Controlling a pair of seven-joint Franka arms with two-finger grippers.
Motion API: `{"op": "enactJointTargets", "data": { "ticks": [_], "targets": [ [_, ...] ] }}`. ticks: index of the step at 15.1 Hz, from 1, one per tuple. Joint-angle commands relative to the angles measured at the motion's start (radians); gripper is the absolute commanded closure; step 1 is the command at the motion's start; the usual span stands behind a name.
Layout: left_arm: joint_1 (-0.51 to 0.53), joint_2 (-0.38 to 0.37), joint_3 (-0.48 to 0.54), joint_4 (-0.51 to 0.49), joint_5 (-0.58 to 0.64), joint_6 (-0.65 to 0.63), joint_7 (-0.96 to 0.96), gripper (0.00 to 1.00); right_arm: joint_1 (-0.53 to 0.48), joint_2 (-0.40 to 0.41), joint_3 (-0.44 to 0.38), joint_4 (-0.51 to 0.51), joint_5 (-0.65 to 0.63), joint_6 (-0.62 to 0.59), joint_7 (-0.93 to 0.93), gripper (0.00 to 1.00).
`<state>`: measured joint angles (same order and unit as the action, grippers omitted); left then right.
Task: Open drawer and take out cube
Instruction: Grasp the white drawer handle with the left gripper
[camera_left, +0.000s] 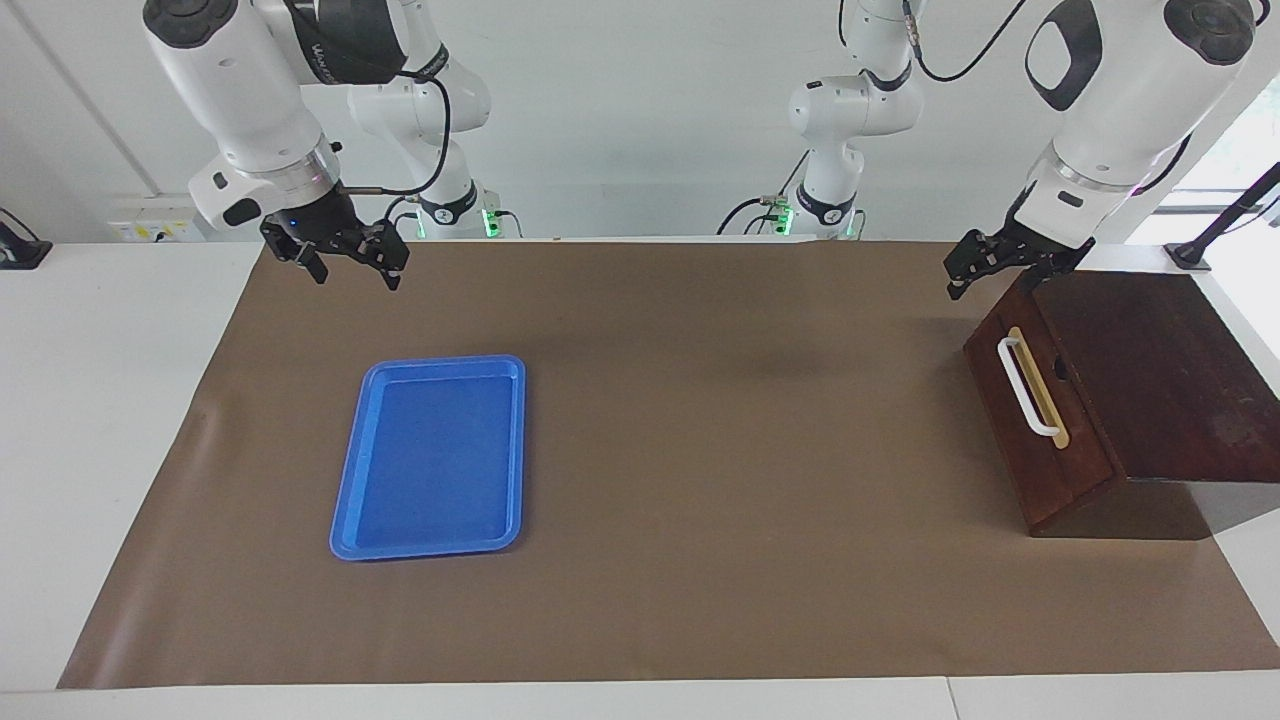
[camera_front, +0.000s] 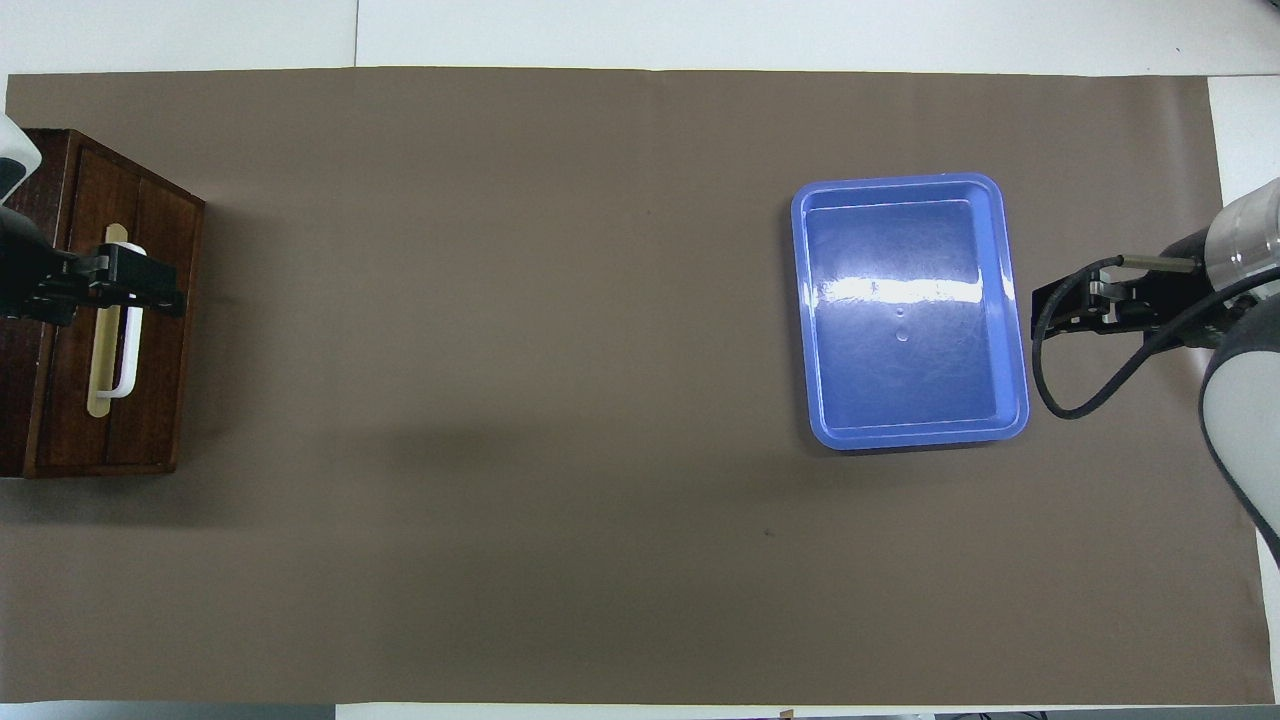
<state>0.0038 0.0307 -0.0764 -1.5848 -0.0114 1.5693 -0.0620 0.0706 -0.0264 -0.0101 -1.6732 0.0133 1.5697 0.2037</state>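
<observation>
The drawer (camera_left: 1040, 430) is shut in the sloped dark wooden box (camera_front: 160, 330) at the left arm's end of the table. Its white bar handle (camera_left: 1026, 386) lies on a tan strip. The cube is hidden. My left gripper (camera_left: 985, 272) hangs open in the air over the upper edge of the drawer front; in the overhead view the left gripper (camera_front: 150, 292) covers the handle's (camera_front: 125, 350) farther part. It holds nothing. My right gripper (camera_left: 352, 265) waits open and empty, raised over the mat beside the blue tray; the right gripper (camera_front: 1050, 310) shows there too.
An empty blue plastic tray (camera_left: 345, 480) lies on the brown mat (camera_left: 700, 450) toward the right arm's end; its rim (camera_front: 800, 300) is low. White table surface borders the mat.
</observation>
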Motion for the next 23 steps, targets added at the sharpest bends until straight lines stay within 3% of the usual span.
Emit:
{"op": "enactJointTargets", "data": {
  "ticks": [1, 9, 11, 15, 22, 23],
  "targets": [
    [-0.021, 0.003, 0.021, 0.002, -0.013, 0.011, 0.011, 0.00, -0.014, -0.015, 0.007, -0.011, -0.015, 0.003, -0.024, 0.01],
    [-0.018, -0.018, 0.012, -0.027, -0.013, 0.006, -0.002, 0.00, -0.006, -0.015, 0.009, -0.011, -0.015, 0.004, -0.020, 0.01],
    [-0.033, -0.032, 0.012, -0.064, 0.004, 0.088, 0.008, 0.00, -0.008, -0.015, 0.009, -0.011, -0.015, 0.004, -0.023, 0.01],
    [-0.060, -0.037, 0.009, -0.176, 0.154, 0.273, 0.008, 0.00, -0.014, -0.015, 0.007, -0.011, -0.015, 0.003, -0.027, 0.01],
    [-0.018, -0.025, 0.010, -0.418, 0.372, 0.512, -0.012, 0.00, -0.009, -0.017, 0.005, -0.016, -0.015, 0.004, -0.021, 0.01],
    [-0.024, -0.003, 0.010, -0.437, 0.449, 0.529, -0.043, 0.00, -0.009, -0.017, 0.005, -0.016, -0.015, 0.006, -0.023, 0.01]
  ]
}}
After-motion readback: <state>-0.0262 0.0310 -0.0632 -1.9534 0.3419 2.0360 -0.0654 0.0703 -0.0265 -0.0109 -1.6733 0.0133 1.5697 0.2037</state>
